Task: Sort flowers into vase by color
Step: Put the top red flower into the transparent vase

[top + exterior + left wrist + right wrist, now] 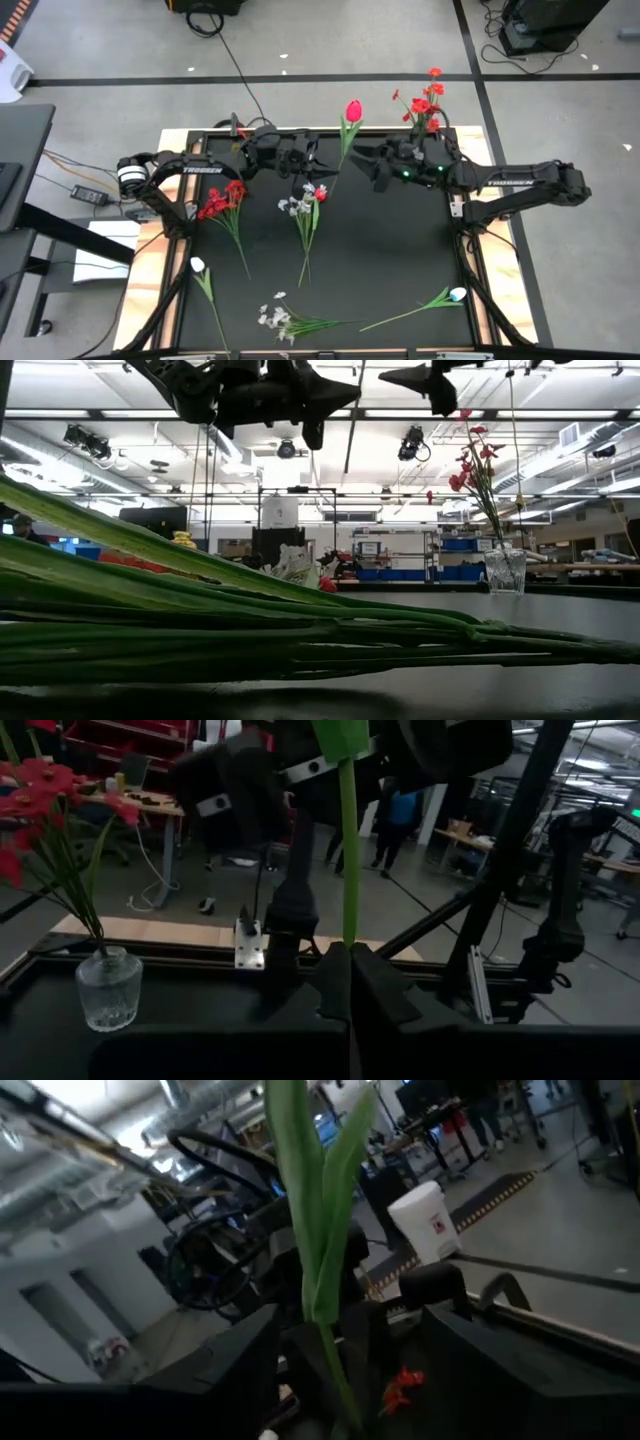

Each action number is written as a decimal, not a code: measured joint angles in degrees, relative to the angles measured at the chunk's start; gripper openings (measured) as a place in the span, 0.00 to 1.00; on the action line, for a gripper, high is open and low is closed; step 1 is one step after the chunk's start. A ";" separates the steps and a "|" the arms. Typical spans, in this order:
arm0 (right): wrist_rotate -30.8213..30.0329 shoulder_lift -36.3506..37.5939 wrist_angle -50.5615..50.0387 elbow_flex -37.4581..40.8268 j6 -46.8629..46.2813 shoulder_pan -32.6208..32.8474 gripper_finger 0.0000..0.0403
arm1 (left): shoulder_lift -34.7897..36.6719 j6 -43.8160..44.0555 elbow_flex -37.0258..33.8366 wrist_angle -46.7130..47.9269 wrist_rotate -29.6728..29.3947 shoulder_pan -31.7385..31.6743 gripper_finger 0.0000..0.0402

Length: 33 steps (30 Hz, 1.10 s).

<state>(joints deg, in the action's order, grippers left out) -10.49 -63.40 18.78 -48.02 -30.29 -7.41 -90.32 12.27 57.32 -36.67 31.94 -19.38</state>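
**user1:** Vase [436, 128] check: the clear glass one sits at about 1 o'clock on the black table [380, 260], with a bunch of red sprigs [425, 100] standing in it. Only writing I can read is TROSSEN, white on both arms.

**user2:** Yep. Left gripper [322, 168] is pinched tight on the stem of the red tulip [352, 112], held up near 12 o'clock. Right gripper [368, 160] is right beside that stem with fingers spread wide, holding nothing.

**user1:** Everything else lies flat: red spray [222, 200] at 10, white-and-red stems [306, 210] in the center, white bud [198, 266] at 8, white sprigs [275, 318] at 6, another white bud [457, 295] at 4. Leaves block the lower part of the low view.
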 joint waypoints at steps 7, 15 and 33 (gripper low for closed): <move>2.66 -5.64 -3.20 -6.58 4.74 -0.35 0.63 | 0.00 -0.02 0.00 -0.39 0.00 0.02 0.02; 4.21 -6.34 -5.00 -8.36 4.99 -0.98 0.50 | 0.00 0.00 0.00 -0.41 0.00 0.02 0.02; 3.82 -4.85 -8.98 -8.45 6.67 -2.24 0.05 | -0.09 0.00 0.00 -0.05 -0.36 0.00 0.05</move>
<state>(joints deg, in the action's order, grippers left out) -6.67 -68.25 9.80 -56.47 -23.62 -9.65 -90.41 12.27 57.32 -36.72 31.59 -19.38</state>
